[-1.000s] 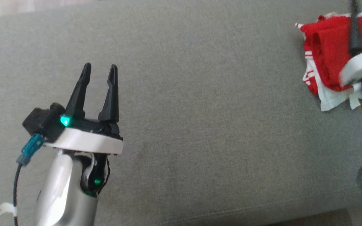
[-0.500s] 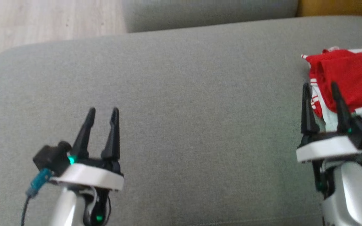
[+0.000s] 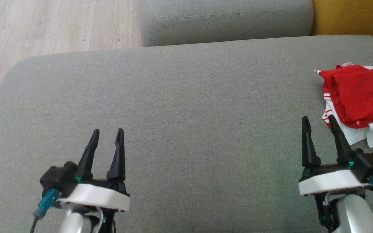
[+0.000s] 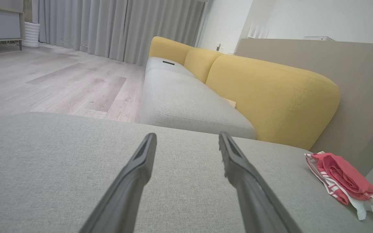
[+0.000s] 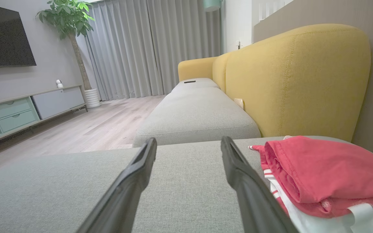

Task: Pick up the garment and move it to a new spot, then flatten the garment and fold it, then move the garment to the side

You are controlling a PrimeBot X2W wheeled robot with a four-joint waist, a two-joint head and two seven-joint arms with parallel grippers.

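Right claw (image 3: 317, 117) now off garment (image 3: 361, 94) (beside)

Grey sofa seat (image 3: 186, 106), yellow backrest (image 4: 270, 94) — wood flr (image 3: 44, 26), curtains (image 5: 141, 48), TV (image 5: 2, 35)

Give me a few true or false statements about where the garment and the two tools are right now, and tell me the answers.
1. The garment lies on the grey cushion, nearer the right tool than the left one. True.
2. The left tool grips the garment. False: it is open and empty, over bare cushion.
3. Both tools are open. True.
4. The sofa back is blue. False: it is yellow.
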